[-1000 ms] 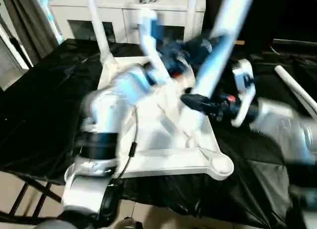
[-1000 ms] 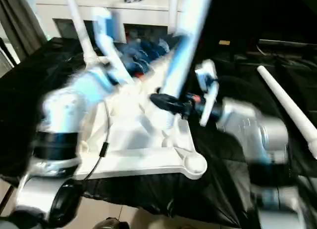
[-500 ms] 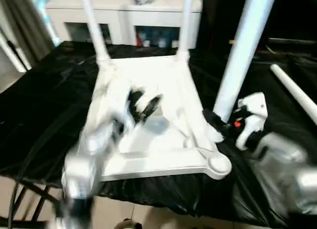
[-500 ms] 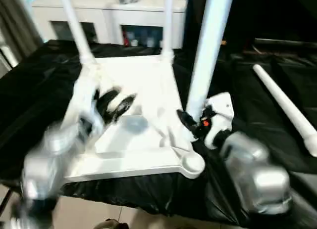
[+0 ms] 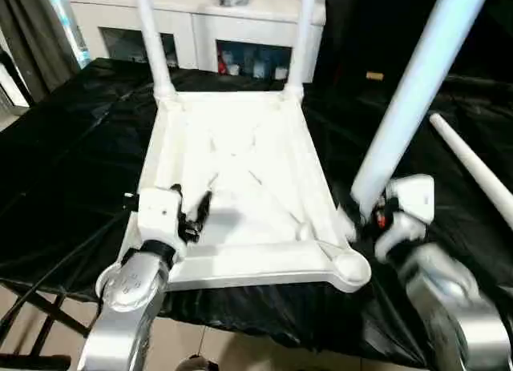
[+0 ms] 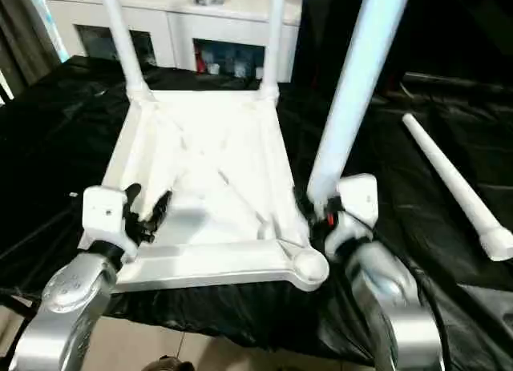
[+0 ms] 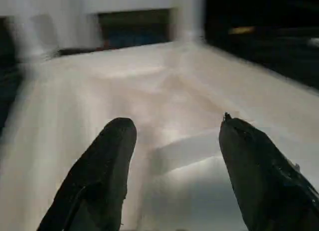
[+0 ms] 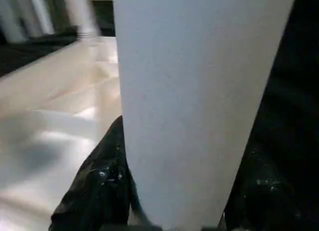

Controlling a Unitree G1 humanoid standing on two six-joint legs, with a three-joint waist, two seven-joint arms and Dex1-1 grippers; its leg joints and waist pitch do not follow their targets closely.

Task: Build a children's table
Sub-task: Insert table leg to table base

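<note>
Tabletop (image 5: pixel 240 159) lies upside down, ribbed side up, mid-frame on the black-covered work table (image 5: pixel 72 147). Two legs already stand in the far corner sockets: one upper left (image 5: pixel 151 38), one upper centre (image 5: pixel 301 34). Near-right corner socket (image 5: pixel 351 267) is empty, at lower centre-right of the frame. A 4th leg (image 6: pixel 453 183) lies loose on the black cover at right, well apart from the tabletop.

Right gripper (image 5: pixel 362 219) is clamped on the bottom end of a 3rd leg (image 5: pixel 417 90), which tilts up toward the upper right corner. Right wrist view confirms: black fingers (image 8: pixel 102 186) either side of the white tube. Leg end sits just beside the tabletop's right edge, not in a socket yet.

Left gripper (image 5: pixel 195 215) hovers over the near-left part of the tabletop, fingers spread w/ nothing between them; left wrist view shows a clear gap over the white plastic.

Risks, as I judge:
- Leg is tilted & gripped at the very bottom, so top-heavy; may pivot or slip in the fingers.
- If the tilt isn't corrected, the end will jam on the socket rim.
- Tabletop isn't held down; a sideways push may slide it on the slick cover or tip the standing legs.
</note>
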